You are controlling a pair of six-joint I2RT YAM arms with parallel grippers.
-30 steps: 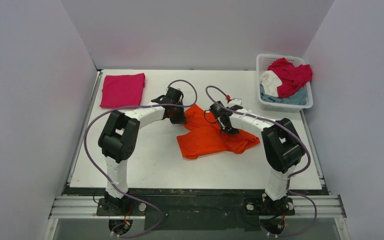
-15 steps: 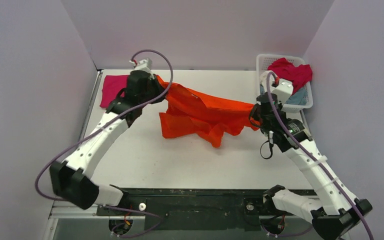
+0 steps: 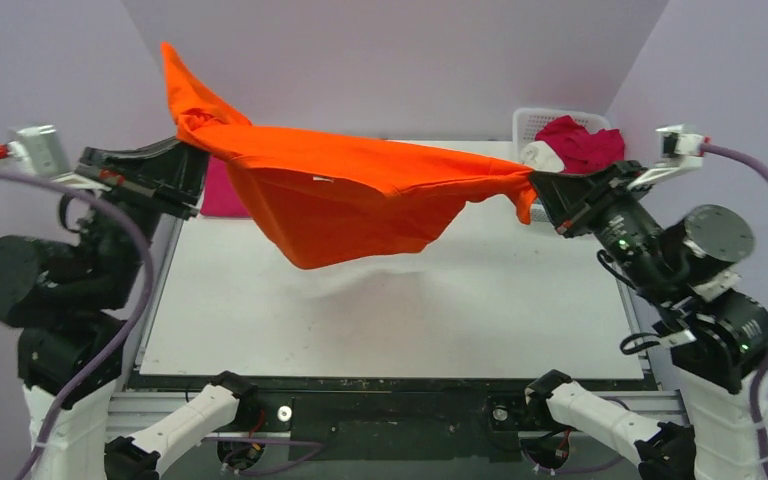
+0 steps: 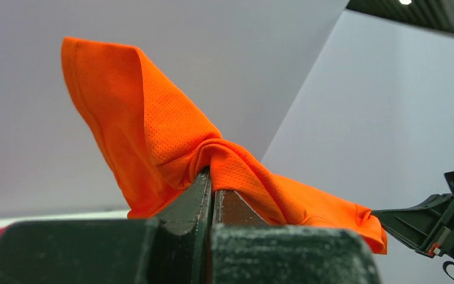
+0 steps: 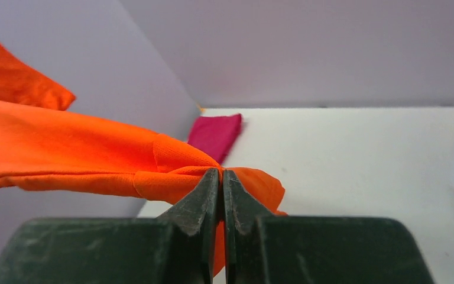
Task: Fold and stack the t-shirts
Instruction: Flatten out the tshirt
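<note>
Over the counter (image 3: 520,300): orange t-shirt (image 3: 360,190) stretched mid-air between my arms, belly sagging, not touching down. More shirts sit in the basket (image 3: 535,125) at far right, and the folded magenta t-shirt (image 5: 216,133) lies at far left. My left gripper (image 4: 211,186) and right gripper (image 5: 221,177) are both pinched tight on bunched cloth at opposite ends. Risk: the bites are thin and wadded, so extra tension could slip one end and the shirt lands crumpled.

Orange t-shirt (image 3: 360,195) aloft above table (image 3: 520,300)
</note>
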